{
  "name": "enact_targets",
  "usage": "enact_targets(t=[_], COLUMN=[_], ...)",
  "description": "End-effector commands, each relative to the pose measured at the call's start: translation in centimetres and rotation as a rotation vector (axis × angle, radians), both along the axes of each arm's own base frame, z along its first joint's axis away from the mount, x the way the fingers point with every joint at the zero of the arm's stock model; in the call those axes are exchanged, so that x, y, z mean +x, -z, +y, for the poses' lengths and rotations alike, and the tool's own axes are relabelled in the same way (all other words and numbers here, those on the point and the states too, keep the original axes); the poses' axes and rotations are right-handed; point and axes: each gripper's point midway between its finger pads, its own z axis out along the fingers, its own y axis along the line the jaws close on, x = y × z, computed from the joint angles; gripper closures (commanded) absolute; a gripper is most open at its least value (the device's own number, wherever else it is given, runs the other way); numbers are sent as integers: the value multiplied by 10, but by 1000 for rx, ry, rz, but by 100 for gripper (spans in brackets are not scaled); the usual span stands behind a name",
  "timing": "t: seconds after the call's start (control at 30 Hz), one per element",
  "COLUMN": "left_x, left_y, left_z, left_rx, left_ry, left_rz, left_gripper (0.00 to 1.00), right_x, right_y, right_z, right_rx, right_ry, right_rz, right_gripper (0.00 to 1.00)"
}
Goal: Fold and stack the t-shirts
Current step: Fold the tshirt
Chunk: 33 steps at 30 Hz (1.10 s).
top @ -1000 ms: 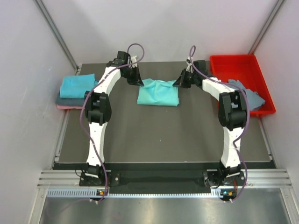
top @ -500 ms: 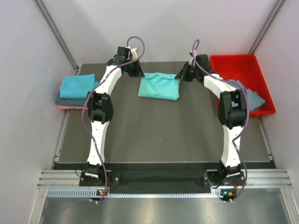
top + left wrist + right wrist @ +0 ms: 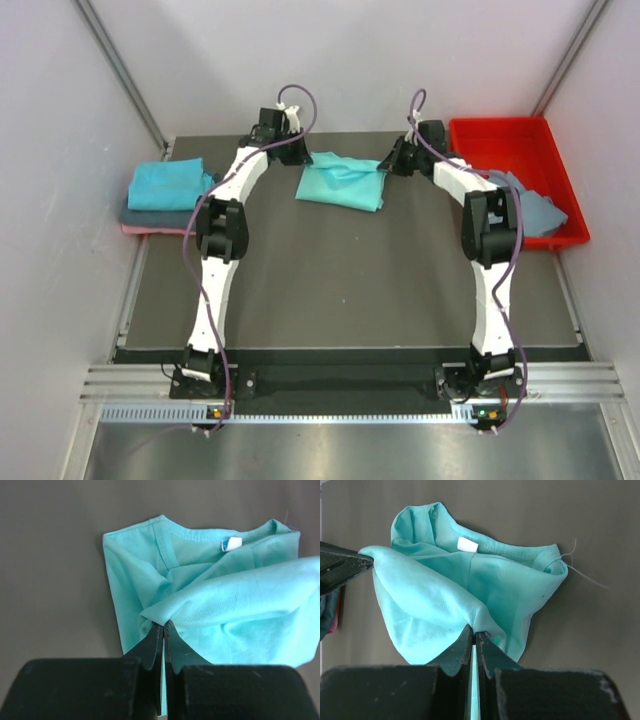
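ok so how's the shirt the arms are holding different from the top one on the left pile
The held shirt is pale mint, the pile's top shirt deeper turquoise. The held shirt is rumpled, pinched by the left gripper and right gripper; the pile's top shirt lies folded flat, untouched. Both are blue-green cloth.

A dark grey matte worktop (image 3: 340,280) is shown. A crumpled turquoise cloth t-shirt (image 3: 340,188) is laid near the middle of its far edge. A folded pink cloth t-shirt (image 3: 145,230) is placed at the left edge, and a rigid red plastic tray (image 3: 505,145) at the far right corner.
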Motion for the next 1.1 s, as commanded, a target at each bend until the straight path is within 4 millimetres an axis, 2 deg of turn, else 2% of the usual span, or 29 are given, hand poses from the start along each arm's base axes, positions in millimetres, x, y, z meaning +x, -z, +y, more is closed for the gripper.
enact_targets(t=[0.0,0.03,0.07,0.1,0.13,0.17,0.2,0.23,0.27,0.3,0.33,0.37,0.4,0.43,0.47,0.5,0.53,0.57,0.6,0.63,0.7,0.73,0.77,0.8,0.83,0.9,0.97,1.0,1.07], left_x=[-3,-13,-24,-30,-40,-51,-61,-72,-85,-97,-105,-119,-131,-141,-156,-169,-179,-194,-207,-223,-245,-259,-269,-279,-293,-309,-328,-335,-347], left_y=[-71,-92,-87,-94,-114,-109,-114,-135,-125,-145,-146,-132,-147,-146,-131,-142,-141,-127,-137,-120,-123,-108,-106,-112,-101,-108,-100,-106,-100], left_z=[-9,-10,-11,-11,-10,-11,-14,-13,-14,-14,-14,-14,-14,-15,-15,-14,-14,-14,-13,-12,-11,-9,-9,-9,-8,-6,-3,0,5], left_rx=[-37,-53,-62,-70,-83,-87,-99,-113,-111,-128,-131,-126,-135,-141,-136,-143,-144,-141,-152,-143,-143,-132,-130,-136,-125,-123,-106,-107,-91], left_ry=[32,36,48,49,44,51,65,67,68,69,70,69,72,78,83,90,93,96,101,106,122,118,125,134,139,148,153,158,157], left_rz=[-129,-135,-97,-89,-90,-54,-40,-55,-9,-23,-11,40,24,42,93,80,92,140,130,183,194,236,247,234,265,252,281,264,276], left_gripper=[100,100,100,100,100,100,100,100,100,100,100,100,100,100,100,100,100,100,100,100,100,100,100,100,100,100,100,100,100], right_x=[11,1,-5,-13,-26,-34,-43,-58,-66,-80,-90,-98,-106,-120,-127,-141,-148,-156,-170,-177,-199,-206,-214,-230,-237,-260,-278,-289,-299], right_y=[-65,-74,-79,-83,-91,-94,-98,-103,-104,-94,-108,-108,-108,-107,-106,-103,-102,-101,-98,-96,-92,-91,-89,-89,-86,-84,-77,-76,-71], right_z=[-11,-14,-15,-14,-17,-16,-16,-16,-17,-17,-18,-19,-18,-20,-21,-21,-22,-22,-23,-23,-25,-26,-27,-28,-29,-32,-36,-39,-42], right_rx=[25,31,41,52,59,67,76,81,88,92,98,99,101,103,104,103,104,102,102,98,92,88,85,81,72,62,35,30,15], right_ry=[7,6,7,-1,-5,-7,-19,-24,-25,-30,-34,-36,-40,-44,-44,-46,-47,-51,-56,-62,-70,-72,-75,-80,-85,-95,-106,-111,-119], right_rz=[-143,-142,-136,-125,-121,-111,-100,-93,-78,-39,-58,-54,-46,-38,-31,-20,-15,-10,4,10,21,21,27,33,34,48,71,69,73], right_gripper=[100,100,100,100,100,100,100,100,100,100,100,100,100,100,100,100,100,100,100,100,100,100,100,100,100,100,100,100,100])
